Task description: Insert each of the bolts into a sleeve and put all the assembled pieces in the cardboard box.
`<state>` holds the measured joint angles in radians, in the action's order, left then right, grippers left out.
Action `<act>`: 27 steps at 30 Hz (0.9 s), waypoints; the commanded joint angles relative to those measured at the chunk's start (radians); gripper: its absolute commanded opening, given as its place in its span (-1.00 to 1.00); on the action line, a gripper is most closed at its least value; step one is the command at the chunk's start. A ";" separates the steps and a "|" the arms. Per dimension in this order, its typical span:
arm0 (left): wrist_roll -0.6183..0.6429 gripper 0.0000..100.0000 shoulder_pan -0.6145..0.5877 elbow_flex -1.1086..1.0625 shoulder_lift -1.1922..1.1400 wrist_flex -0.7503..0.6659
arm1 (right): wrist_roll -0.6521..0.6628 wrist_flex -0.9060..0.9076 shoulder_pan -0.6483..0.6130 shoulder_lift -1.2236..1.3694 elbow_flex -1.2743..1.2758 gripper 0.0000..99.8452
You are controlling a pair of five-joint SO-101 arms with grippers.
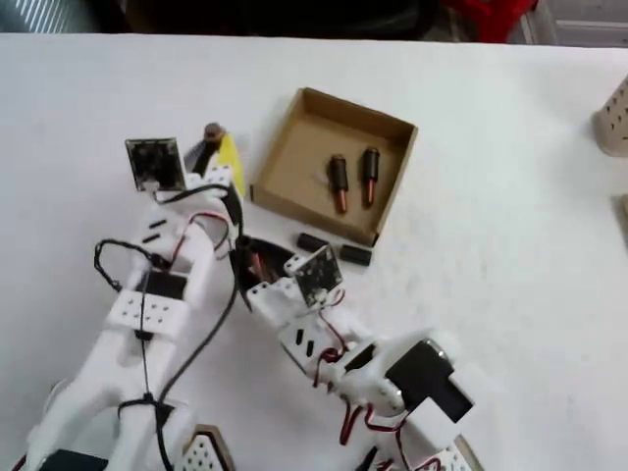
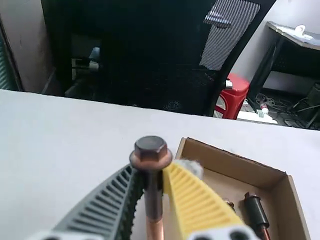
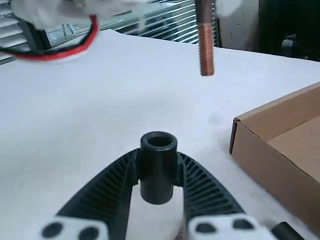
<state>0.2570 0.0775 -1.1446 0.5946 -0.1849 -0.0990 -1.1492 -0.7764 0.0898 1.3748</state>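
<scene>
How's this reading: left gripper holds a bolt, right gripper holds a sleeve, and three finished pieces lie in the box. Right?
Not quite. The high view shows two finished pieces in the box, not three. The rest stands: the left gripper is shut on a bolt and the right gripper on a sleeve.

Bright, even light; faint soft shadows on white table [image 1: 510, 196]

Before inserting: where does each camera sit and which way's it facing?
High view: above the table, looking down on left gripper, right gripper and cardboard box.
Left wrist view: looks along the left gripper clamping the bolt.
Right wrist view: looks along the right gripper holding the sleeve.
Shared: both wrist views show bolt and box.
</scene>
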 commanded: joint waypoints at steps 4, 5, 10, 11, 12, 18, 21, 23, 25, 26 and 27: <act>0.018 -0.96 0.027 0.002 0.248 0.285 | 0.006 0.067 -0.004 -0.004 -0.035 -0.97; 0.034 -0.96 0.028 -0.012 0.275 0.305 | 0.006 0.070 -0.004 -0.004 -0.035 -0.97; 0.064 -0.96 0.030 -0.103 0.371 0.308 | 0.006 0.071 -0.004 -0.002 -0.037 -0.97; 0.064 -0.96 0.030 -0.112 0.386 0.313 | 0.006 0.071 -0.004 -0.002 -0.037 -0.97; 0.066 -0.96 0.030 -0.123 0.403 0.316 | 0.006 0.071 -0.004 -0.002 -0.037 -0.97; 0.063 -0.96 0.073 -0.201 0.476 0.318 | 0.005 0.071 -0.004 -0.002 -0.037 -0.97; 0.061 -0.96 0.107 -0.221 0.492 0.318 | 0.005 0.070 -0.004 -0.002 -0.037 -0.97; 0.060 -0.96 0.114 -0.232 0.492 0.318 | 0.005 0.070 -0.004 -0.002 -0.037 -0.97; 0.035 -0.96 0.113 -0.236 0.492 0.318 | 0.005 0.071 -0.004 -0.002 -0.037 -0.97; 0.020 -0.96 0.113 -0.236 0.492 0.318 | 0.005 0.071 -0.004 -0.002 -0.037 -0.97; 0.008 -0.96 0.113 -0.236 0.493 0.318 | 0.005 0.071 -0.004 -0.002 -0.037 -0.97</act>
<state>0.3076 0.1803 -1.3886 1.0533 0.1297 -0.0990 -1.0802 -0.7764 0.0898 1.3717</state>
